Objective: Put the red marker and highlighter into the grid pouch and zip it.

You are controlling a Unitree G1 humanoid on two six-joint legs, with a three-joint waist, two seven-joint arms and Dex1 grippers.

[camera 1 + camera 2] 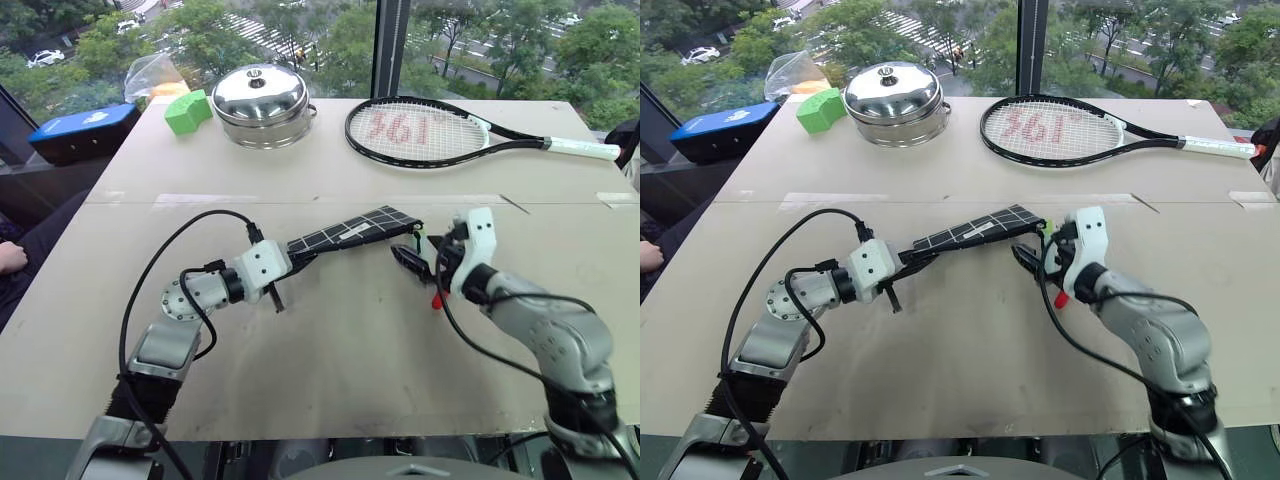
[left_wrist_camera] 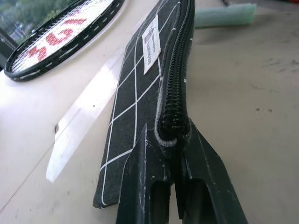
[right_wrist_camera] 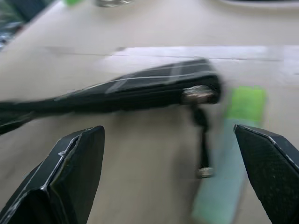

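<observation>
My left gripper point(image 1: 303, 253) is shut on one end of the grid pouch point(image 1: 350, 232), holding it tilted with the far end raised off the table. In the left wrist view the pouch point(image 2: 140, 93) runs away from the fingers, zipper edge on top and white label on its side. My right gripper point(image 1: 425, 257) stands open right by the pouch's far end, facing the metal zipper pull point(image 3: 198, 93) and its hanging cord. The highlighter point(image 3: 229, 154) lies on the table just beyond that end. The red marker's red cap point(image 1: 437, 298) peeks out under my right gripper.
At the back of the table lie a tennis racket point(image 1: 430, 130), a lidded steel pot point(image 1: 262, 100) and a green block point(image 1: 187, 110). A blue box point(image 1: 85, 130) sits off the back left corner. A person's hand point(image 1: 10, 258) shows at the left edge.
</observation>
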